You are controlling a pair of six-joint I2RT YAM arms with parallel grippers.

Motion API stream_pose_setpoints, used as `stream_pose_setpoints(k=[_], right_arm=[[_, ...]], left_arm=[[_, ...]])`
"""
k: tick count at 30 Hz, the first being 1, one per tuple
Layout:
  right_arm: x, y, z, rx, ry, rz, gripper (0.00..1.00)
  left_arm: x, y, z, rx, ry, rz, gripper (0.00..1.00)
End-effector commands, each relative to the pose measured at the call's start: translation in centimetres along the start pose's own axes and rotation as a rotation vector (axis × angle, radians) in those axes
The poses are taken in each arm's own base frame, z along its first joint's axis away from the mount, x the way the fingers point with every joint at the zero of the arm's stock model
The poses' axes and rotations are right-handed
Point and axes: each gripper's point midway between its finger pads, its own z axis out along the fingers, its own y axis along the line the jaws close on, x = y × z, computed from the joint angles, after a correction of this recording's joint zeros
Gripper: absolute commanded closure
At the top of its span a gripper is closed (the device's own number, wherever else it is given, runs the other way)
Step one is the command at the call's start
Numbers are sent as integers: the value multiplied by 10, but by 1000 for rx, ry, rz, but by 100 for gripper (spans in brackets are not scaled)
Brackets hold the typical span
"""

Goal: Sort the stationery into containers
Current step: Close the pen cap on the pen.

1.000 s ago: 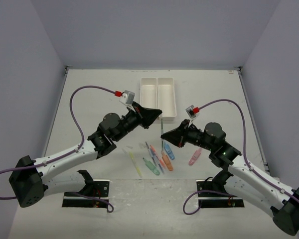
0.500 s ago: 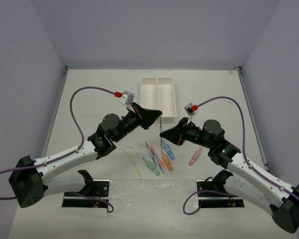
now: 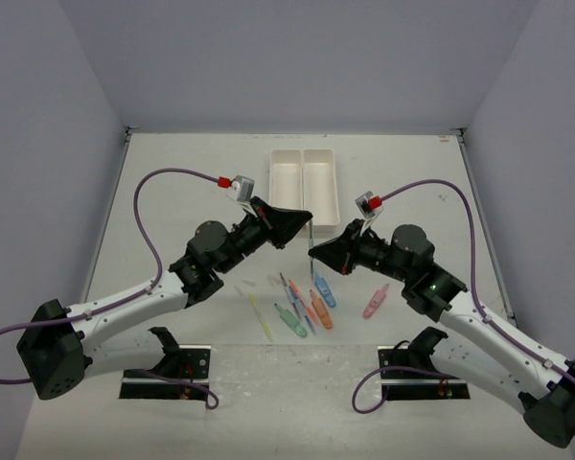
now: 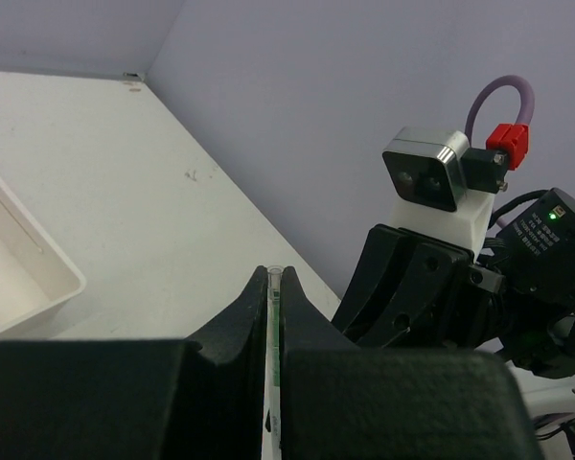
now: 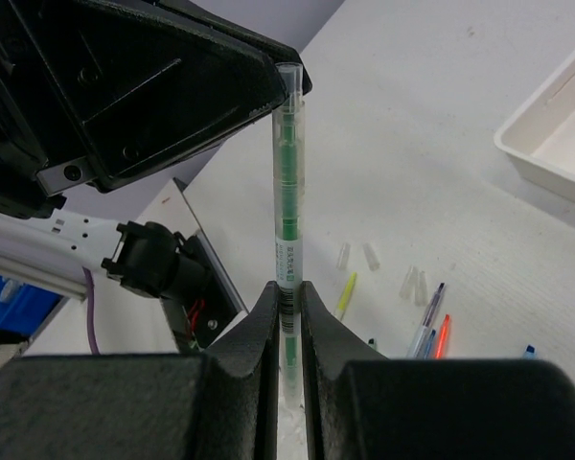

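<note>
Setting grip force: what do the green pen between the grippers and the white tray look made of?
The green pen looks like clear glossy plastic: the green core shows through its barrel. The white tray is probably moulded plastic, opaque and smooth, with thin walls and rounded corners. Looks alone leave both uncertain.

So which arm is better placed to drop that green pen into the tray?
Probably right: the right gripper clamps the thin green pen by its barrel, the left gripper only pinches its tip; the white plastic tray lies ahead.

tray [image 4: 38, 273]: cut off by the left edge
pen [image 5: 287, 192]: lower end buried between fingers [image 5: 254, 335]
clear bits [image 5: 369, 256]: too small to name
</note>
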Motion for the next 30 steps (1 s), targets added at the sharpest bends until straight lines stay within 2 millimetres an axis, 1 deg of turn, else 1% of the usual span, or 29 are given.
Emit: stream_pose_setpoints(k=[1, 4, 9, 14, 17, 18, 20, 21, 27, 28, 29, 30], right_arm=[[-54, 35, -2, -101, -138, -168, 100], [-53, 37, -3, -112, -132, -185, 100], [-53, 37, -4, -108, -130, -194, 100], [-55, 36, -3, -98, -132, -193, 100], [-57, 37, -2, -97, -134, -191, 100], [-58, 38, -2, -100, -132, -191, 100], [-57, 39, -2, -105, -126, -192, 100], [-57, 39, -2, -104, -125, -193, 100], [-51, 42, -1, -142, -104, -208, 100], [-48, 44, 1, -159, -92, -213, 97], [-45, 46, 2, -180, -77, -216, 91], [-42, 48, 4, -200, -63, -218, 83]], left_arm=[[18, 3, -3, 1, 80, 8, 94], [14, -1, -2, 6, 80, 23, 86], [9, -7, -1, 25, 74, 29, 86], [12, -9, -1, 41, 89, 27, 73], [16, -9, -1, 49, 101, 25, 46], [16, -10, -2, 57, 101, 25, 48], [15, -11, -2, 58, 99, 26, 90], [14, -11, -2, 53, 97, 25, 100], [6, -24, -4, 106, 78, 46, 100], [3, -28, -5, 124, 73, 56, 100], [1, -32, -6, 141, 69, 65, 100], [-2, -36, -6, 155, 66, 72, 100]])
